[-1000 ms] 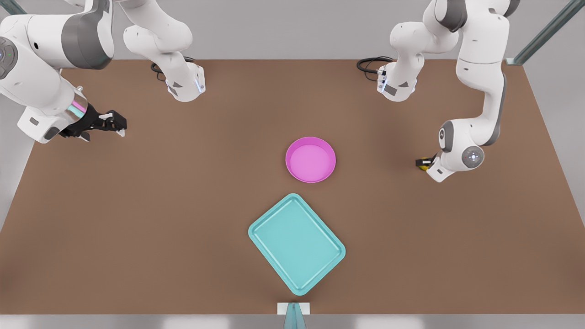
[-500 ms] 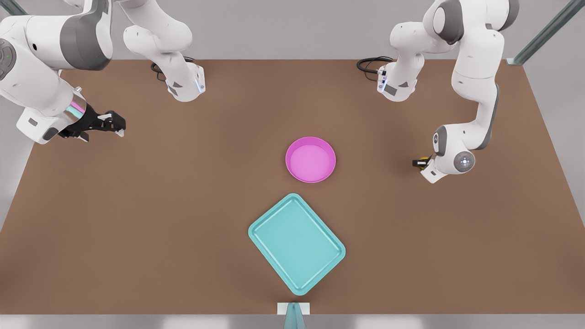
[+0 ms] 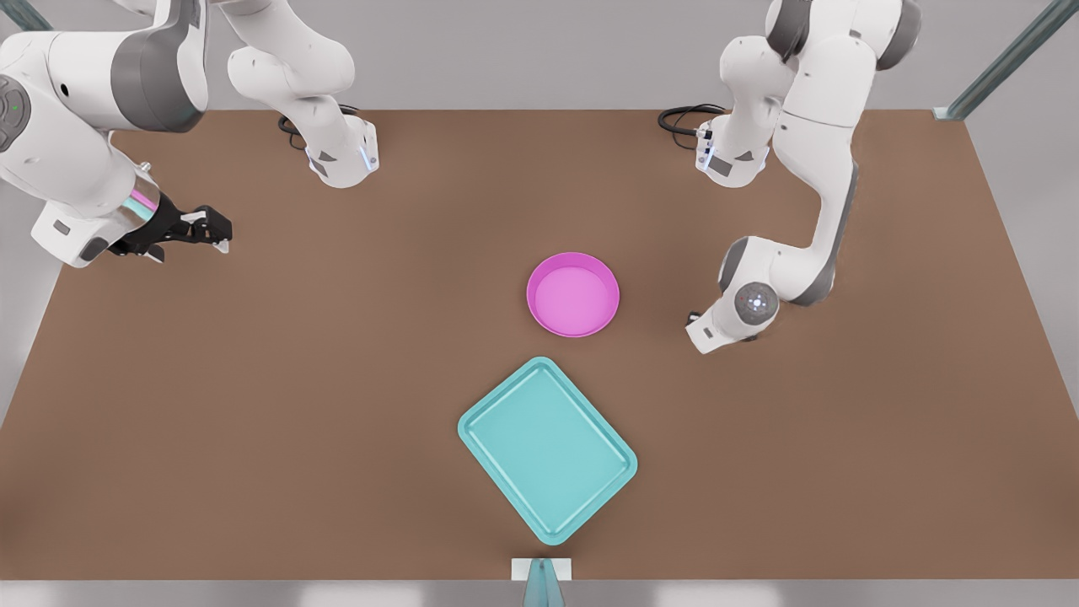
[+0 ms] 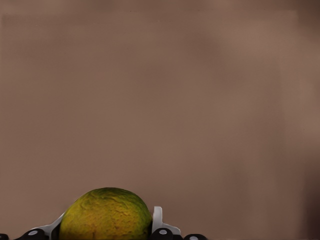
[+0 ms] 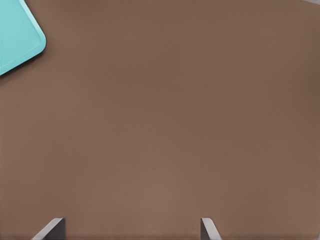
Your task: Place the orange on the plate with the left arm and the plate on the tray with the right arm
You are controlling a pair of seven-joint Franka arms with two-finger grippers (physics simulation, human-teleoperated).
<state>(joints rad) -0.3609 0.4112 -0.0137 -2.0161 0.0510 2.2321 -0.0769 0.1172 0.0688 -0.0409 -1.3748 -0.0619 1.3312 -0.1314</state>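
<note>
A: Magenta plate [image 3: 573, 294] sits empty at table centre; turquoise tray [image 3: 547, 449] at its 6 o'clock, also empty. Neither placement done.

B: Orange [image 4: 106, 214]?

A: Pinched between the left gripper [image 4: 107, 231] fingers, carried off the table, at the plate's 3 o'clock, near but apart.

B: Right gripper [image 3: 192, 229]?

A: Fingers spread, nothing held; waits well apart at the plate's 9–10 o'clock. Both the drop and the plate transfer remain, I judge.
</note>
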